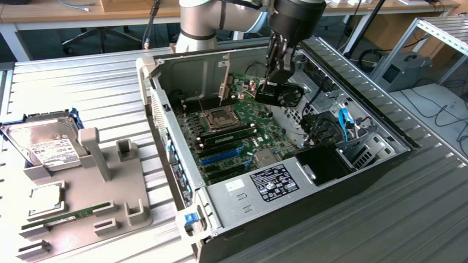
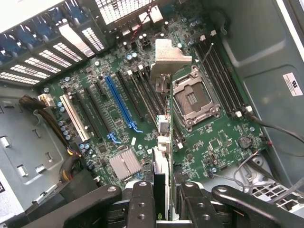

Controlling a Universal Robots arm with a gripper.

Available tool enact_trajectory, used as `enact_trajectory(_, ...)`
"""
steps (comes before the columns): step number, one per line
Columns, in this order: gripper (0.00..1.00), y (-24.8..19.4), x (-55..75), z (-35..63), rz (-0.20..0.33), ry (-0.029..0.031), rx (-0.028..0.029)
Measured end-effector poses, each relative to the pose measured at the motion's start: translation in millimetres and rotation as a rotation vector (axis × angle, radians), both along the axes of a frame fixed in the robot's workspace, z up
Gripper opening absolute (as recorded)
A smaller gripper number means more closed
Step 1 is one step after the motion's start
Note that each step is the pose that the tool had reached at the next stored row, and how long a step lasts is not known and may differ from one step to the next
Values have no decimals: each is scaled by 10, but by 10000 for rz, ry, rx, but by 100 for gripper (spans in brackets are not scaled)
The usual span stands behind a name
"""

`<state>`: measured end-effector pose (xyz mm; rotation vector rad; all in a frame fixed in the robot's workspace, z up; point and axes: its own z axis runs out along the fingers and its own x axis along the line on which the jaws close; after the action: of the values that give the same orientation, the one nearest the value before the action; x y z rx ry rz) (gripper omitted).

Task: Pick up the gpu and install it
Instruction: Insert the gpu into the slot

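On ribbed metal table point(image 1: 87, 87), open case point(image 1: 380, 126), gripper point(image 1: 277, 82) holding gpu point(image 1: 280, 94)

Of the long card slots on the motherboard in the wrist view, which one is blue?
The long blue slot near the middle of the row; the slot at the end of the row towards the cable bundle is white, and the others are black.

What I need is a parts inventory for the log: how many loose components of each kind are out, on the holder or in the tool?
hard drive: 1
processor chip: 1
memory stick: 1
gpu: 1
Total: 4
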<state>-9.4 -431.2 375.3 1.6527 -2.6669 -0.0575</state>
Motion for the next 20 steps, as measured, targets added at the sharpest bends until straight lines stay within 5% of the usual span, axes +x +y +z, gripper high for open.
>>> enact_trajectory(20, 26, 0, 0, 0, 890, 0, 0)
